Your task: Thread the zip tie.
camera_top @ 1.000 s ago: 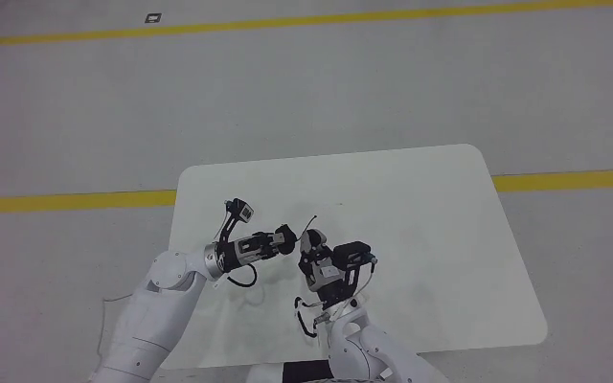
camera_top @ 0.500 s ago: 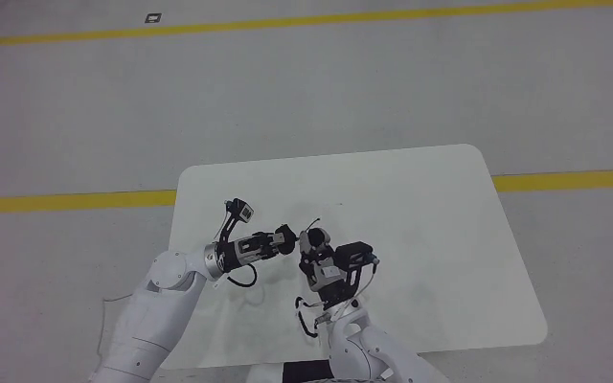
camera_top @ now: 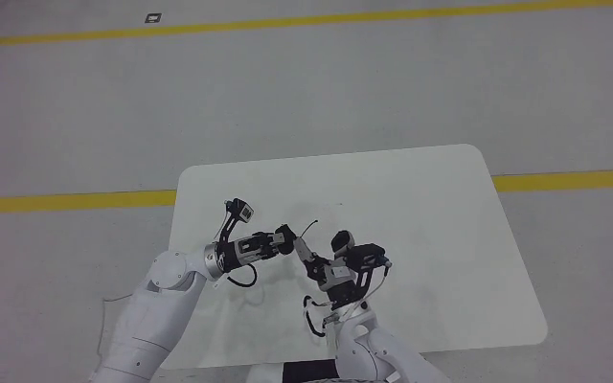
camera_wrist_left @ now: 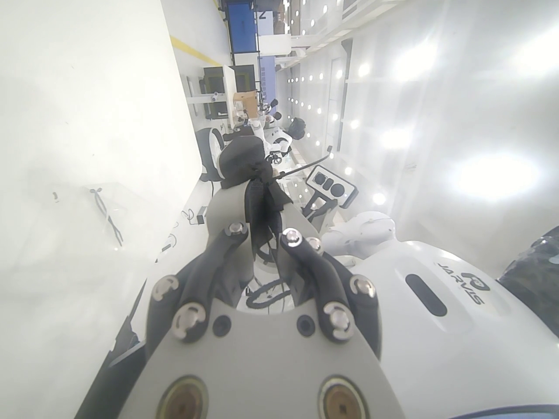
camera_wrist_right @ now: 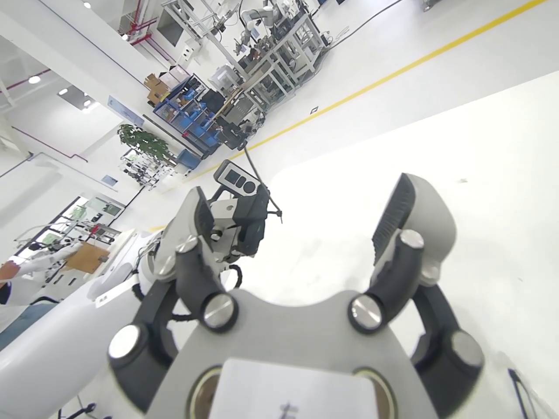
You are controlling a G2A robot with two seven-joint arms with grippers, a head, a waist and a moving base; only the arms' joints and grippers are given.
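Black and hair-thin in the top view, the zip tie (camera_top: 307, 228) slants up and away from the left gripper (camera_top: 284, 239), held above the white table (camera_top: 431, 211). The left wrist view adds what that one cannot show: dark-wrapped fingertips (camera_wrist_left: 240, 163) pressed together on the tie's end, the stiff strip running straight out, and loose black strips (camera_wrist_left: 107, 215) lying crossed on the table. Just to the right, the right gripper (camera_wrist_right: 301, 210) stands spread wide, holding nothing.
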